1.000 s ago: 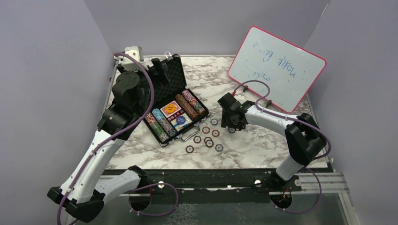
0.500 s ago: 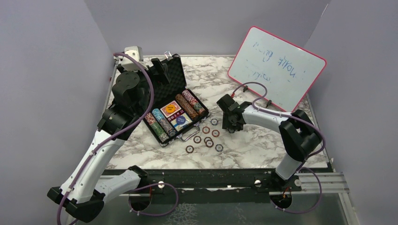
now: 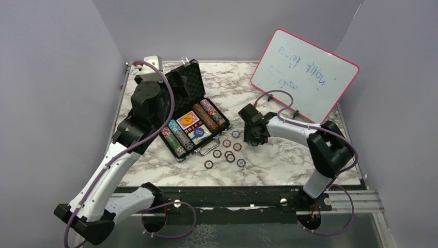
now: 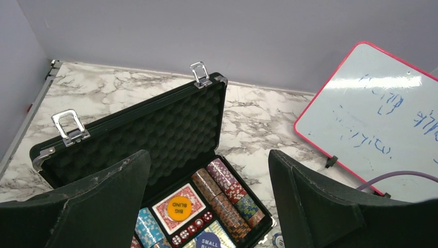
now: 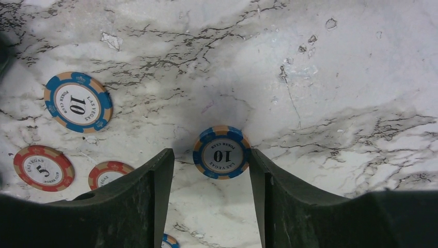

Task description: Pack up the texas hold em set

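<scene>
The black foam-lined case [image 3: 187,85] lies open at the table's back left, its lid [image 4: 155,129] raised. Its tray holds rows of striped chips [image 4: 227,191], a red card deck with an orange "big blind" button [image 4: 179,208] and red dice [image 4: 193,227]. Several loose chips [image 3: 227,150] lie on the marble just right of the case. My left gripper [image 4: 207,160] hangs open above the lid, holding nothing. My right gripper [image 5: 209,165] is low over the table and open. A blue "10" chip [image 5: 222,153] lies flat between its tips, touching the right finger only.
A pink-framed whiteboard [image 3: 304,75] leans at the back right. Another blue chip [image 5: 77,102] and a red "5" chip [image 5: 43,168] lie to the left of the right gripper. Purple walls close in the table on three sides.
The right gripper's jaws narrowed around the blue chip and its arm drew slightly left. The left arm's upper part shifted a little right, toward the case.
</scene>
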